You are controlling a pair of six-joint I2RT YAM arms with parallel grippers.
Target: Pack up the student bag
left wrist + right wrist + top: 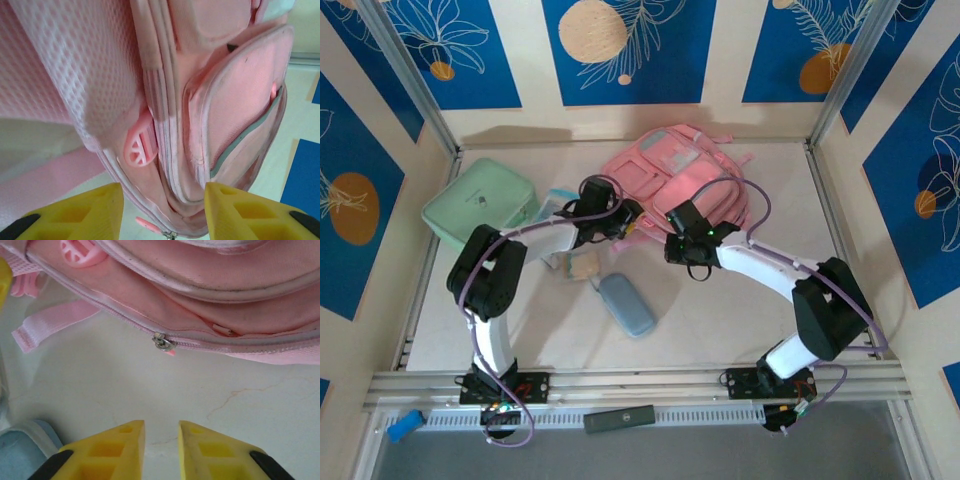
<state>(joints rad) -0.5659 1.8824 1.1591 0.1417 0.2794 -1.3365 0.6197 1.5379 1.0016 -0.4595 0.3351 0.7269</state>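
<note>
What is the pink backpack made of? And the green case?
The student bag looks like soft cloth: it sags and creases, and one panel shows bumpy mesh. Its zip slider looks like shiny grey metal. The mint green case looks smooth and matte with rounded corners, maybe plastic or stiff fabric; hard to tell.

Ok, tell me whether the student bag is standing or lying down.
Lying down: the student bag spreads flat on the table, front pockets facing up.
</note>
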